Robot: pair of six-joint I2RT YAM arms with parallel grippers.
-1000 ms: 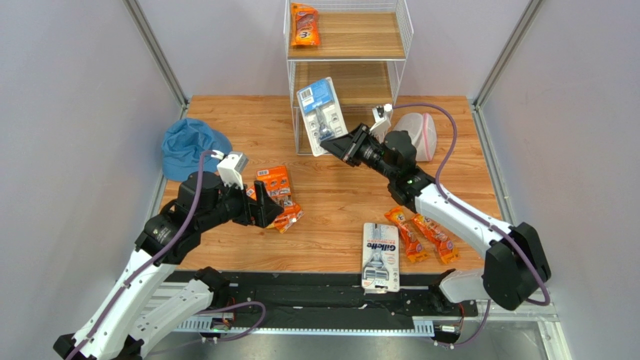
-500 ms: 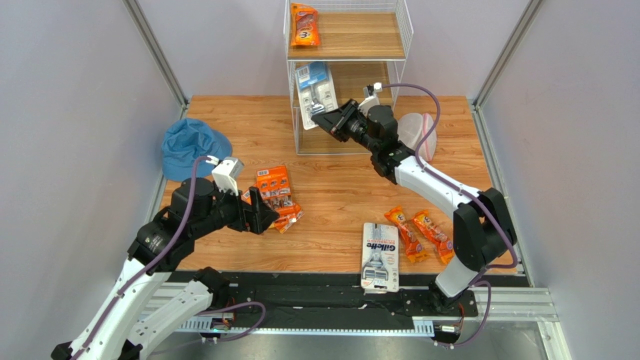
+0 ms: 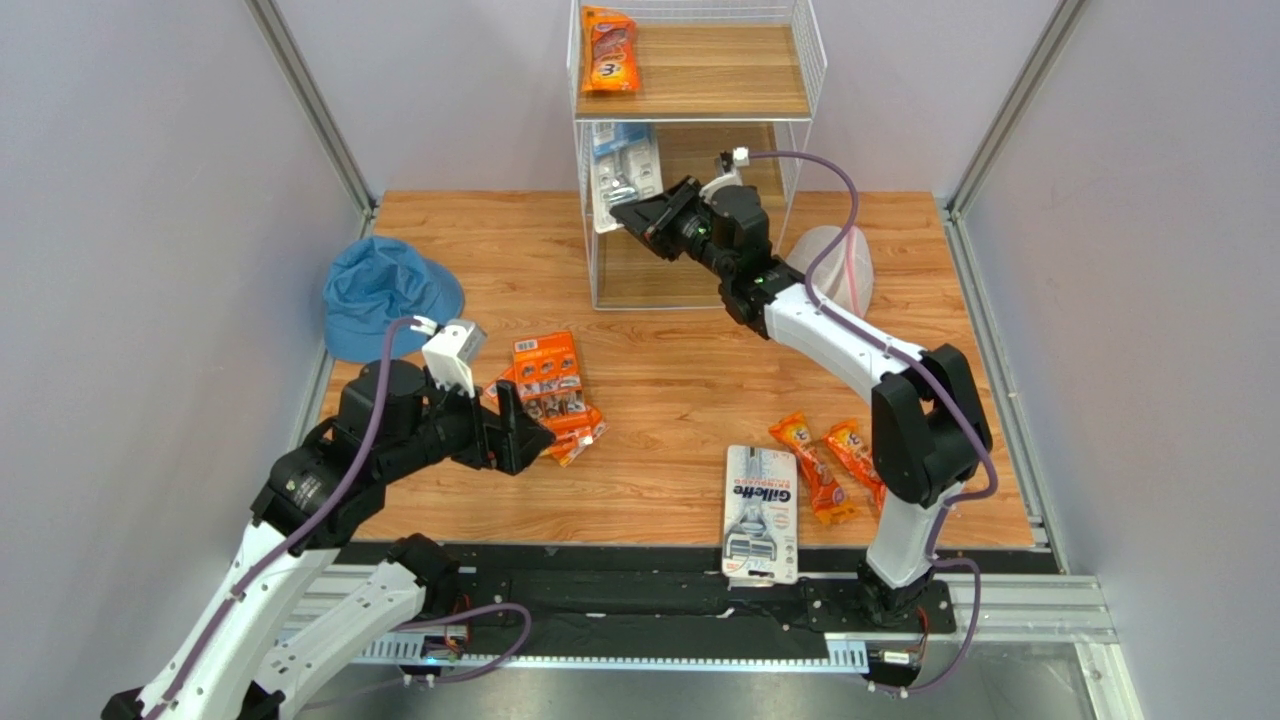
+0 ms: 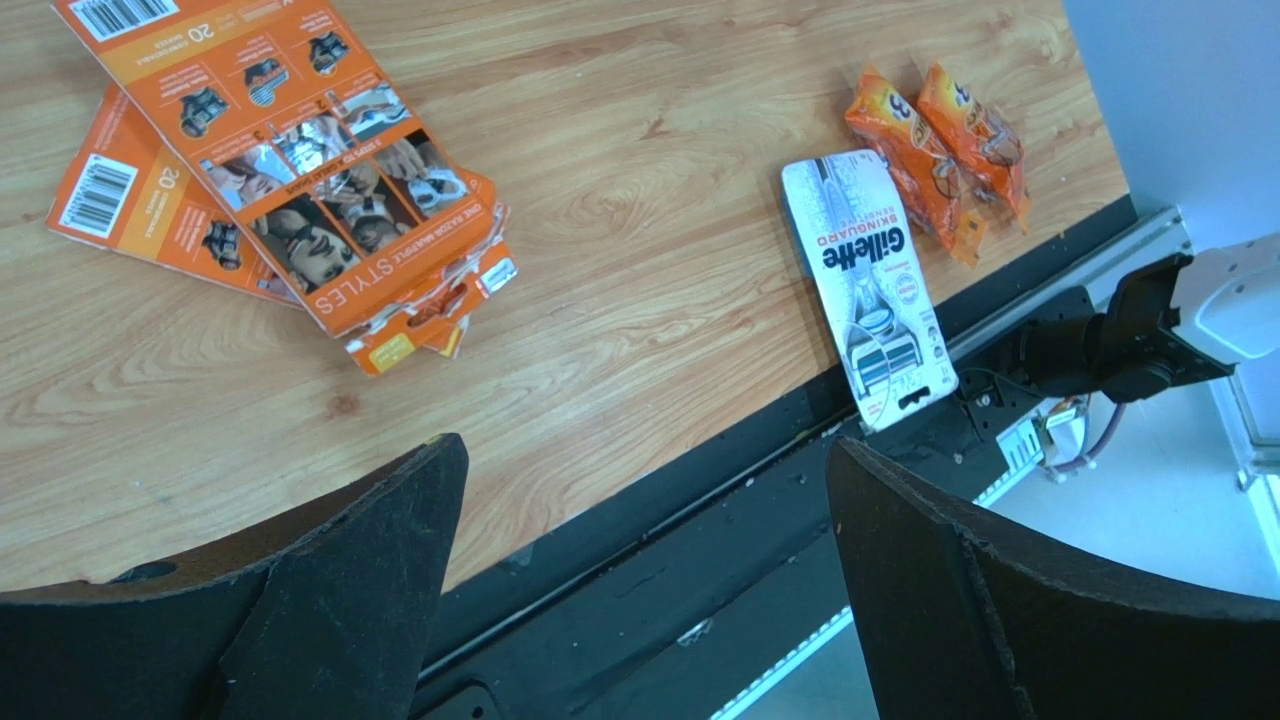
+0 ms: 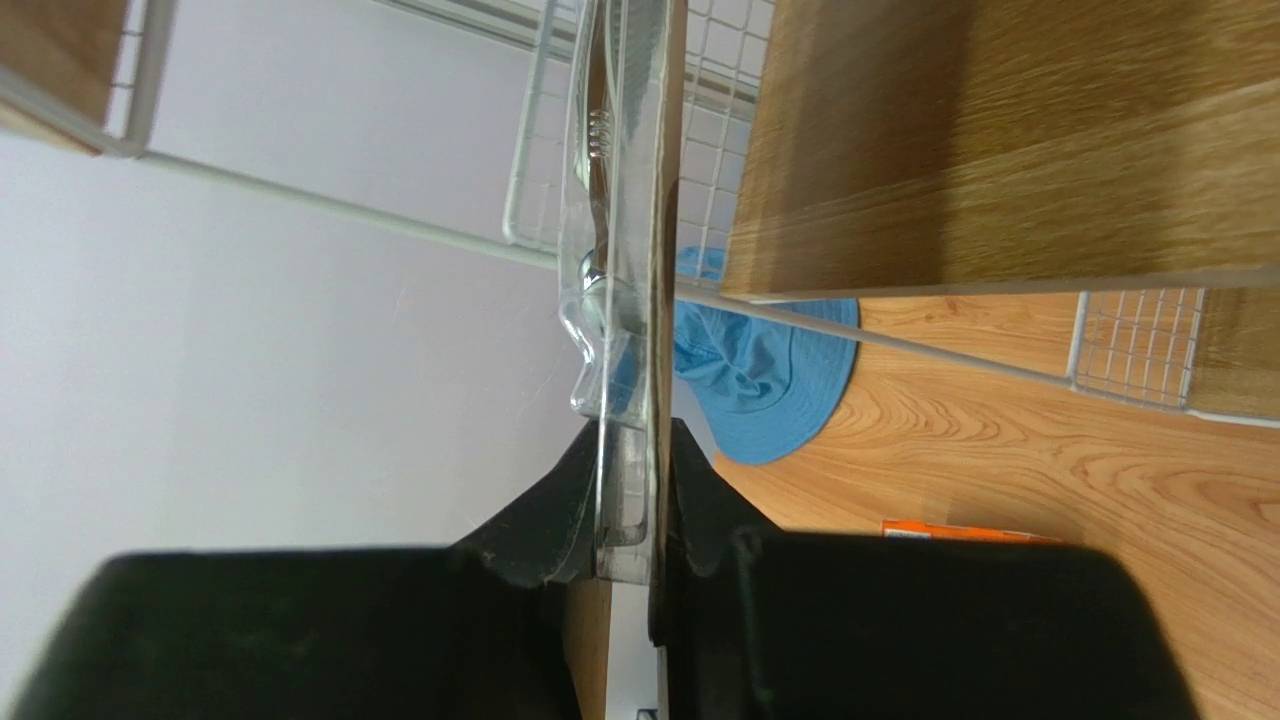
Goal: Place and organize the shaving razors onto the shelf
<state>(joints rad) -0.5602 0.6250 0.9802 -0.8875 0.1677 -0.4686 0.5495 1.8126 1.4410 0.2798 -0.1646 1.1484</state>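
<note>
One blister-card razor (image 3: 622, 165) is in hand. The right gripper (image 3: 643, 213) is clamped on its lower edge and holds it at the left side of the shelf (image 3: 813, 68), at the middle level. In the right wrist view the card (image 5: 631, 300) stands edge-on between the fingers (image 5: 549, 518), with the wire mesh just beside it. Whether it has passed the front wire, I cannot tell.

Risks for this card:
- The grip is on a thin margin only. A brush against the wire would probably pivot the card in the jaws or pull it free.
- If let go upright, it may tip forward and out of the shelf. It likely needs laying flat on the middle board (image 3: 736, 158).
- The right arm is stretched far out, so fine correction looks limited.

Elsewhere, one orange bag (image 3: 609, 48) lies on the top board. On the table (image 3: 676, 390), well apart from the shelf, are:
- a Gillette card (image 3: 763, 510), its near end over the black rail
- two orange bags (image 3: 842, 468) just beside it
- a stack of orange multi-packs (image 3: 549, 375)

The left gripper (image 3: 519, 428) hangs beside that stack with its jaws wide apart and nothing between them.

Risks there:
- The multi-packs (image 4: 286, 165) overlap askew, so a pinch could take two or skid the lower one away.
- The Gillette card (image 4: 869, 293) could be nudged off the edge.
</note>
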